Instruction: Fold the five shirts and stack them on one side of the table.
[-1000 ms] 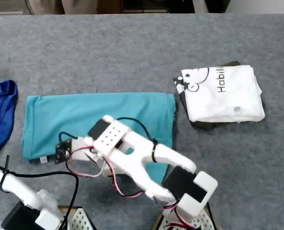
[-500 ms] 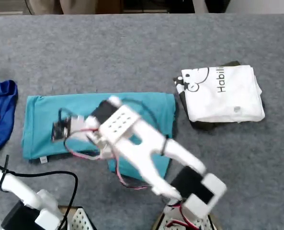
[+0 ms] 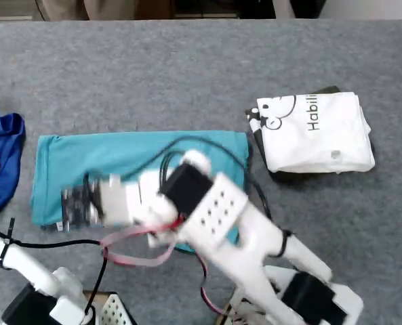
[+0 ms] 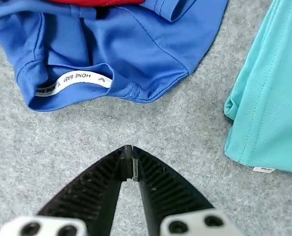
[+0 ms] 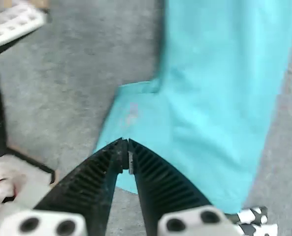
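the long-folded teal cotton shirt [image 3: 126, 159] lies mid-table. a folded white printed shirt [image 3: 316, 132] sits at 3 o'clock and a crumpled blue shirt [image 3: 1, 159] at 9. the right gripper [image 5: 125, 150] is clenched over the teal one's near edge. the left gripper [image 4: 130, 161] is clenched above grey felt [image 4: 47, 142].

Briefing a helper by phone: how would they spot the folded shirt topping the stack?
On the grey table, look to the high view's right, past the flat teal shirt. There a white shirt lies folded atop a dark one; it alone is white with black print.
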`<control>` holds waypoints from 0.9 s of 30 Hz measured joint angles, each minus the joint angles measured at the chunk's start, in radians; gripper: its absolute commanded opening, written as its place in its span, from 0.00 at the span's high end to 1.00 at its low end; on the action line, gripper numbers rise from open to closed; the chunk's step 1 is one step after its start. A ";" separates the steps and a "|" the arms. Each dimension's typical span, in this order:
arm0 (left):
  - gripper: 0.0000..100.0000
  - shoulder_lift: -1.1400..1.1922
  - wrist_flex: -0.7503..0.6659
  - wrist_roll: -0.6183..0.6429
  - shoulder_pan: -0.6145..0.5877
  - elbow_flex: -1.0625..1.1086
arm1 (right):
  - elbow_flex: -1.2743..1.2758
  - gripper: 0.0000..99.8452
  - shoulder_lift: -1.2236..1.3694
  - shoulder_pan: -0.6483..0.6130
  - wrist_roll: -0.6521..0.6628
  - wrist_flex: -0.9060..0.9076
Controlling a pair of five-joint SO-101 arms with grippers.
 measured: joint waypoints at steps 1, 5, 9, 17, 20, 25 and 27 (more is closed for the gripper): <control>0.98 0.000 0.000 0.000 0.000 0.000 | 0.051 0.99 -0.023 -0.028 0.000 0.000; 0.98 0.000 0.000 0.000 0.000 0.000 | 0.212 0.79 -0.060 -0.114 -0.015 0.000; 0.98 0.000 0.000 0.000 0.000 0.000 | 0.227 0.59 -0.061 -0.117 -0.149 0.000; 0.98 0.000 0.000 0.000 0.000 0.000 | 0.227 0.72 -0.061 -0.129 -0.115 0.000; 0.98 0.000 0.000 0.000 0.000 0.000 | 0.249 0.96 -0.061 -0.153 -0.068 0.000; 0.98 0.000 0.000 0.000 0.000 0.000 | 0.259 0.58 -0.061 -0.163 -0.066 0.000; 0.98 0.000 0.000 0.000 0.000 0.000 | 0.259 0.44 -0.061 -0.144 -0.074 0.000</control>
